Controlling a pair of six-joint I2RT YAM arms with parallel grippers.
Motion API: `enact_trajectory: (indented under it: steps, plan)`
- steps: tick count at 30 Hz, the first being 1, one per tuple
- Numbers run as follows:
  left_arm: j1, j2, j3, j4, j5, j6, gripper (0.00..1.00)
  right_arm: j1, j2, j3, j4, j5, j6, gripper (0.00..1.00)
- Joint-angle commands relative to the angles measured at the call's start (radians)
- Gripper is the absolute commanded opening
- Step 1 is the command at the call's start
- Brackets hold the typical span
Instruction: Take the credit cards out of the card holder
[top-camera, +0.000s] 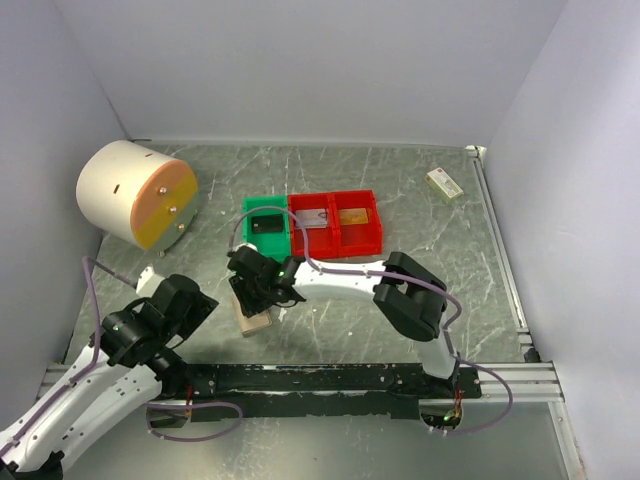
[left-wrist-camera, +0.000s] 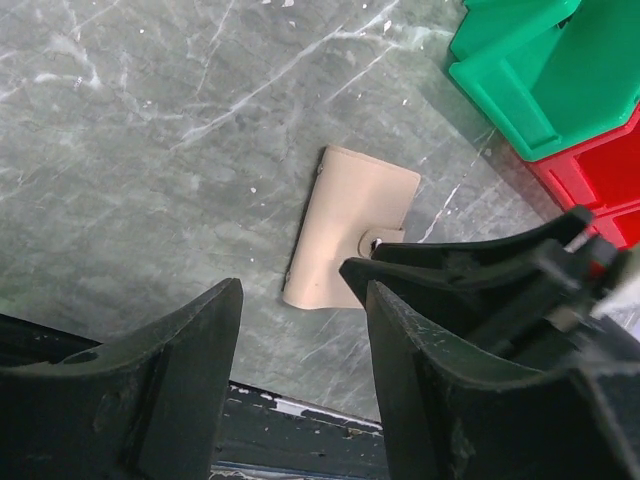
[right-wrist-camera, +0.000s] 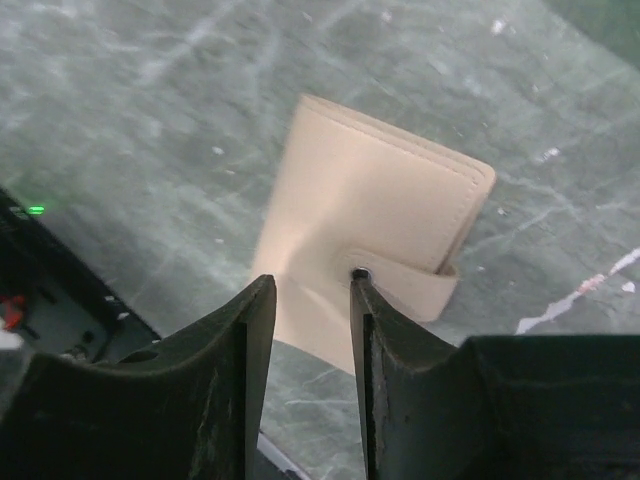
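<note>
**Surface and room.** The surface (top-camera: 428, 258) is a green-grey, stone-patterned sheet enclosed by plain white walls (top-camera: 320, 70) on the left, far and right sides. A black rail (top-camera: 330, 378) runs along the near edge.

- A cream cylinder (top-camera: 125, 190) with an orange face lies near the far left corner.
- A green bin (top-camera: 247, 228) and two red bins (top-camera: 337, 225) stand touching in a row at mid-surface.
- A small white-and-green box (top-camera: 444, 184) lies near the far right corner.

**Task items.**

- The card holder (right-wrist-camera: 370, 210) lies close to the near edge, left of centre, folded shut with its tab fastened.
- A dark credit card (top-camera: 267, 224) lies in the green bin.
- A silver-grey credit card (top-camera: 318, 217) and a gold credit card (top-camera: 351, 215) lie one in each red bin.

**End effectors.**

- The left end effector (left-wrist-camera: 305, 290) hovers left of the holder. It is released, with fingers apart and nothing between them.
- The right end effector (right-wrist-camera: 310, 285) reaches across from the right and hovers over the holder's tab. It is released, with fingers narrowly apart and nothing clamped between them.

**Hidden.**

- In the overhead view the right end effector covers most of the holder, and only its near end shows.
- Whether the fingertips touch the tab cannot be determined.
- The holder's interior is concealed.

**Edges and open room.** Open surface lies between the red bins and the right edge, and between the bins and the far edge.
</note>
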Motion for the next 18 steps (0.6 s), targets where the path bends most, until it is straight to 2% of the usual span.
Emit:
enact_trajectory:
  steps: [1,5,8,12,18]
  plan:
    - [-0.005,-0.019,0.022,0.002,-0.017,0.016,0.65,0.005,0.064,0.037,-0.126,0.140,-0.013,0.37]
    - [-0.004,0.000,-0.019,0.115,0.044,0.103,0.67,0.004,0.096,-0.001,-0.198,0.294,-0.012,0.36]
    - [-0.005,0.063,-0.066,0.274,0.140,0.186,0.68,-0.006,0.101,-0.042,-0.225,0.350,-0.003,0.35]
    - [-0.005,0.235,-0.119,0.467,0.233,0.237,0.69,-0.033,0.061,-0.127,-0.196,0.307,0.027,0.34]
    - [-0.005,0.516,-0.092,0.678,0.257,0.275,0.70,-0.052,-0.071,-0.295,-0.079,0.157,0.115,0.33]
